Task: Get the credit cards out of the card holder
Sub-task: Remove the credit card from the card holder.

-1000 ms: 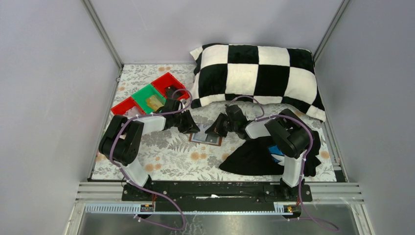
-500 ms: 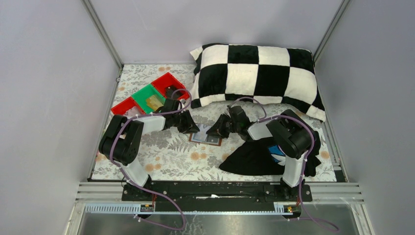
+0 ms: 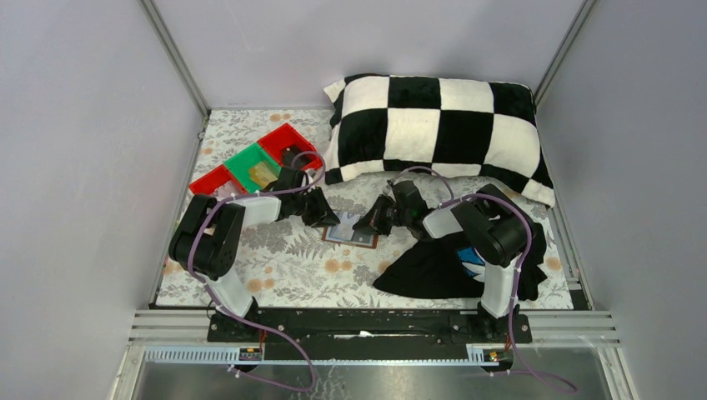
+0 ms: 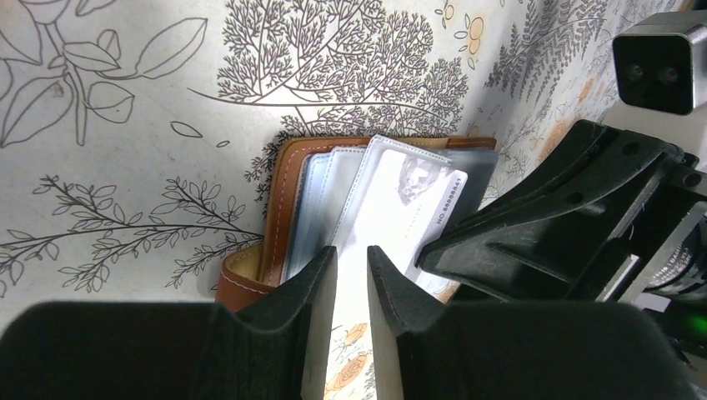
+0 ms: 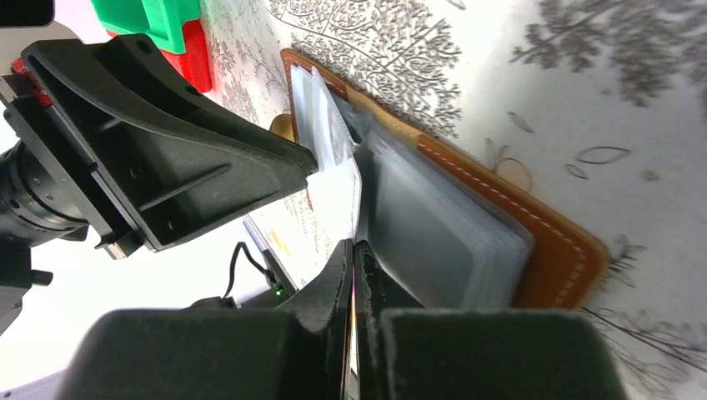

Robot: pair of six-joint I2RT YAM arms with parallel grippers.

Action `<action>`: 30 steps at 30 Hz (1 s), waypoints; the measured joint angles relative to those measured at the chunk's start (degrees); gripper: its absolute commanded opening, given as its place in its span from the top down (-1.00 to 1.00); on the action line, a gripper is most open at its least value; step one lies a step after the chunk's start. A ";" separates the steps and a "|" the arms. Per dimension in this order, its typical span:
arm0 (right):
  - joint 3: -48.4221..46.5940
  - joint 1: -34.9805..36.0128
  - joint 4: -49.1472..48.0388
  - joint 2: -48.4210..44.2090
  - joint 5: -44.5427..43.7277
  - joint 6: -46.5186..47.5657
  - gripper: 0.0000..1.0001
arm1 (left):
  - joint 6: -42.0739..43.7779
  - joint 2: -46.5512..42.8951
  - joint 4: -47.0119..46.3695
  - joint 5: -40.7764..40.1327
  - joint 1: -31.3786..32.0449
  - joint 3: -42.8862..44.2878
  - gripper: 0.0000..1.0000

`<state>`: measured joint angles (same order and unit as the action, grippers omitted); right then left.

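Note:
The brown card holder (image 3: 357,237) lies open on the floral cloth between my two grippers, its clear inner sleeves fanned out (image 4: 288,196) (image 5: 542,237). A white credit card (image 4: 404,204) (image 5: 333,204) sticks out of one sleeve toward the right arm. My right gripper (image 3: 365,225) (image 5: 353,258) is shut on that card's edge, and a thin bright line of card shows between its pads. Over the wallet's near left edge sits my left gripper (image 3: 331,220) (image 4: 352,265), its jaws a narrow gap apart with only cloth and card visible through the gap.
Red and green trays (image 3: 250,167) stand behind the left arm, with a tan flat thing in the green one. A checkered pillow (image 3: 442,133) fills the back right. A black cloth (image 3: 429,267) lies under the right arm.
The right wrist has shifted slightly to the right, away from the wallet. The left arm and the wallet have stayed put.

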<state>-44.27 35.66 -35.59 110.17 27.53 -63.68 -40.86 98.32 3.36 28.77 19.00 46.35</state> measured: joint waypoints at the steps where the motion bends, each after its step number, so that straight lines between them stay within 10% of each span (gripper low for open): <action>1: 0.52 -0.48 -0.61 -0.04 0.61 0.02 1.00 | -0.04 0.04 -0.04 0.26 -0.13 0.00 0.46; 14: 2.89 -5.07 1.14 -3.39 8.02 5.18 1.00 | -0.13 0.15 0.37 1.27 -1.99 0.00 0.42; 30: 3.48 -7.61 10.64 -13.03 11.72 15.87 1.00 | 8.46 -7.39 17.51 0.85 -2.64 5.60 -0.15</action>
<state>-40.80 28.05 -24.95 97.14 39.24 -47.81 -32.40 90.94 20.86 29.63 16.36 51.94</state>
